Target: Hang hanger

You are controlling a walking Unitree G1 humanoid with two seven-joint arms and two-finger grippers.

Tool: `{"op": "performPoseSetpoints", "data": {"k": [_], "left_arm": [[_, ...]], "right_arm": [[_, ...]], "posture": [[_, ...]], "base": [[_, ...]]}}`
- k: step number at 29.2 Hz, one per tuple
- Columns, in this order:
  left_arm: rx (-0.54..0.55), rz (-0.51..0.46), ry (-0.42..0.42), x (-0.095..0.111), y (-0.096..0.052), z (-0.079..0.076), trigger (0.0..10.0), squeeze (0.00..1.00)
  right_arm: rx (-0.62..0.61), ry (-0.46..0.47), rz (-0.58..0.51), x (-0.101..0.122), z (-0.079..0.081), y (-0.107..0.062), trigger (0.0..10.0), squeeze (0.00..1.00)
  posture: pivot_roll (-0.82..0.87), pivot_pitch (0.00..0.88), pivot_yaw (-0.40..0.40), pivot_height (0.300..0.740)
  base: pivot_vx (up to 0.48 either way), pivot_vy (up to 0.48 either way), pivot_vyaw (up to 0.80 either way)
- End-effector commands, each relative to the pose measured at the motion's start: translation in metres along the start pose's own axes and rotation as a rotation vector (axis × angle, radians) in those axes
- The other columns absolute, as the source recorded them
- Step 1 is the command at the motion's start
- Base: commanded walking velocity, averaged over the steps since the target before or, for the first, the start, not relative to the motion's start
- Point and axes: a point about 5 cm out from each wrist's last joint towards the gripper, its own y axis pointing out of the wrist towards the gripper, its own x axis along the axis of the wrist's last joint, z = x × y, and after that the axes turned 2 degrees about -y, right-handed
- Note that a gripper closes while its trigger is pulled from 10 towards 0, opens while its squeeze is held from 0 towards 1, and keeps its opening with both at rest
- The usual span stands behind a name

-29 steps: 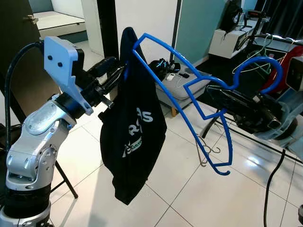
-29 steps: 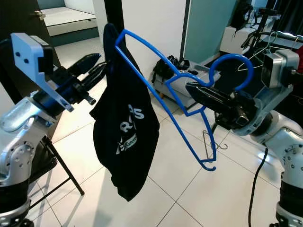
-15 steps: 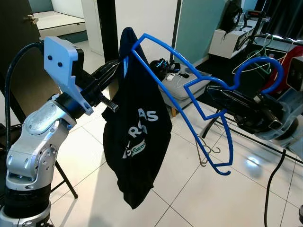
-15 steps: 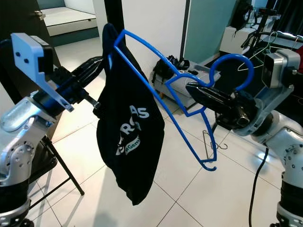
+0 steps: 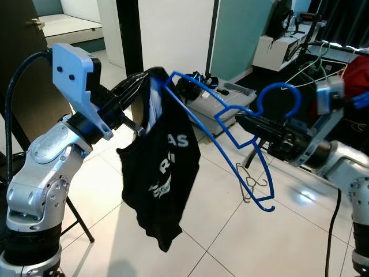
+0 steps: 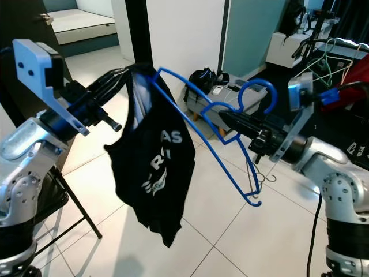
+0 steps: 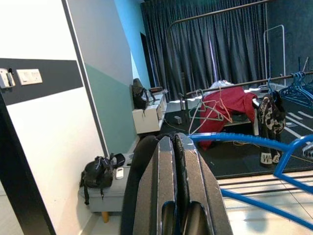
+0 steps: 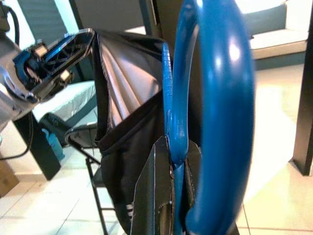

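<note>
My right gripper (image 5: pixel 245 120) is shut on the neck of a blue plastic hanger (image 8: pixel 215 98), just below its hook (image 5: pixel 281 86). The hanger stretches from there toward my left arm and slopes down to the floor side. A black T-shirt (image 5: pixel 164 167) with white lettering hangs over the hanger's far shoulder end. My left gripper (image 5: pixel 141 85) is shut on the shirt's top edge, right beside that end. In the left wrist view the fingers (image 7: pixel 166 186) are pressed together, with black cloth (image 7: pixel 133 196) alongside them.
A low grey bench (image 5: pixel 222 104) with a black bag stands by the wall behind the hanger. At the back right a clothes rack holds hangers and a red garment (image 5: pixel 354 72). A wire hanger (image 5: pixel 251 186) lies on the tiled floor. Black chair legs (image 5: pixel 79 224) stand beside my left arm.
The right gripper has carried the hanger lower and toward my left arm. The hanger's far end has dropped, and the shirt's top edge now spreads between it and the left gripper.
</note>
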Motion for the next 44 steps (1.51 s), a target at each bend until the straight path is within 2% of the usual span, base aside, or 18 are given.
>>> {"op": "performPoseSetpoints", "data": {"k": [1, 5, 10, 14, 18, 19, 22, 26, 27, 29, 31, 33, 34, 35, 37, 39, 41, 44], "left_arm": [[-0.007, -0.026, 0.021, 0.009, 0.000, 0.002, 0.0, 0.00], [-0.014, -0.020, 0.032, 0.009, 0.000, 0.001, 0.0, 0.00], [-0.020, -0.014, 0.038, 0.008, 0.001, 0.000, 0.0, 0.00], [-0.032, -0.012, 0.038, 0.007, 0.004, -0.003, 0.0, 0.00], [-0.034, -0.012, 0.037, 0.007, 0.005, -0.004, 0.0, 0.00], [-0.035, -0.012, 0.036, 0.007, 0.005, -0.004, 0.0, 0.00], [-0.041, -0.019, 0.029, 0.009, 0.005, -0.006, 0.0, 0.00], [-0.057, -0.031, 0.013, 0.010, 0.006, -0.010, 0.0, 0.00], [-0.084, -0.038, -0.011, 0.011, 0.006, -0.015, 0.0, 0.00], [-0.084, -0.038, -0.011, 0.011, 0.006, -0.015, 0.0, 0.00], [-0.181, -0.047, -0.079, 0.010, 0.005, -0.034, 0.0, 0.00], [-0.181, -0.047, -0.079, 0.010, 0.005, -0.034, 0.0, 0.00], [-0.248, -0.039, -0.116, 0.008, 0.004, -0.046, 0.0, 0.00], [-0.248, -0.039, -0.116, 0.008, 0.004, -0.046, 0.0, 0.00], [-0.393, 0.005, -0.199, -0.002, -0.002, -0.074, 0.0, 0.00], [-0.474, 0.052, -0.222, -0.011, -0.006, -0.092, 0.0, 0.00], [-0.492, 0.069, -0.246, -0.018, -0.006, -0.101, 0.0, 0.00], [-0.498, 0.079, -0.270, -0.024, -0.005, -0.108, 0.0, 0.00]], "right_arm": [[0.033, -0.009, 0.002, -0.001, 0.005, 0.002, 10.0, 0.00], [0.119, 0.014, 0.029, -0.007, 0.017, 0.004, 10.0, 0.00], [0.149, 0.020, 0.051, -0.012, 0.022, 0.006, 10.0, 0.00], [0.235, 0.031, 0.126, -0.025, 0.037, 0.008, 10.0, 0.00], [0.256, 0.030, 0.146, -0.029, 0.040, 0.007, 10.0, 0.00], [0.263, 0.015, 0.189, -0.033, 0.041, 0.006, 10.0, 0.00], [0.193, -0.034, 0.264, -0.041, 0.033, 0.006, 10.0, 0.00], [0.118, -0.061, 0.263, -0.043, 0.024, 0.010, 10.0, 0.00], [0.075, -0.066, 0.252, -0.043, 0.018, 0.013, 10.0, 0.00], [0.075, -0.066, 0.252, -0.043, 0.018, 0.013, 10.0, 0.00], [0.027, -0.081, 0.216, -0.040, 0.011, 0.020, 10.0, 0.00], [0.027, -0.081, 0.216, -0.040, 0.011, 0.020, 10.0, 0.00], [0.009, -0.088, 0.192, -0.036, 0.007, 0.023, 10.0, 0.00], [0.009, -0.088, 0.192, -0.036, 0.007, 0.023, 10.0, 0.00], [-0.006, -0.091, 0.109, -0.024, 0.002, 0.031, 10.0, 0.00], [0.005, -0.099, 0.070, -0.018, 0.001, 0.035, 10.0, 0.00], [0.035, -0.113, 0.058, -0.015, 0.002, 0.037, 10.0, 0.00], [0.045, -0.120, 0.039, -0.012, 0.001, 0.039, 10.0, 0.00]], "posture": [[-0.01, 0.000, -0.036, 0.740], [-0.01, 0.000, -0.037, 0.740], [-0.01, 0.000, -0.037, 0.740], [-0.01, 0.000, -0.034, 0.740], [-0.01, 0.000, -0.034, 0.740], [-0.01, 0.000, -0.033, 0.740], [-0.01, 0.000, -0.034, 0.740], [-0.01, 0.000, -0.034, 0.740], [0.00, 0.000, -0.038, 0.740], [0.00, 0.000, -0.038, 0.740], [0.01, 0.000, -0.040, 0.740], [0.01, 0.000, -0.040, 0.740], [0.01, 0.000, -0.041, 0.740], [0.01, 0.000, -0.041, 0.740], [0.01, 0.000, -0.043, 0.740], [0.01, 0.000, -0.043, 0.740], [0.01, 0.000, -0.043, 0.740], [0.01, 0.000, -0.044, 0.740]], "base": [[0.000, 0.000, 0.00], [0.000, 0.000, 0.00], [0.000, 0.000, 0.00], [0.000, 0.000, 0.00], [0.000, 0.000, 0.00], [0.000, 0.000, 0.00], [0.000, 0.000, 0.00], [0.000, 0.000, 0.00], [0.000, 0.000, 0.00], [0.000, 0.000, 0.00], [0.000, 0.000, 0.00], [0.000, 0.000, 0.00], [0.000, 0.000, 0.00], [0.000, 0.000, 0.00], [0.000, 0.000, 0.00], [0.000, 0.000, 0.00], [0.000, 0.000, 0.00], [0.000, 0.000, 0.00]]}}
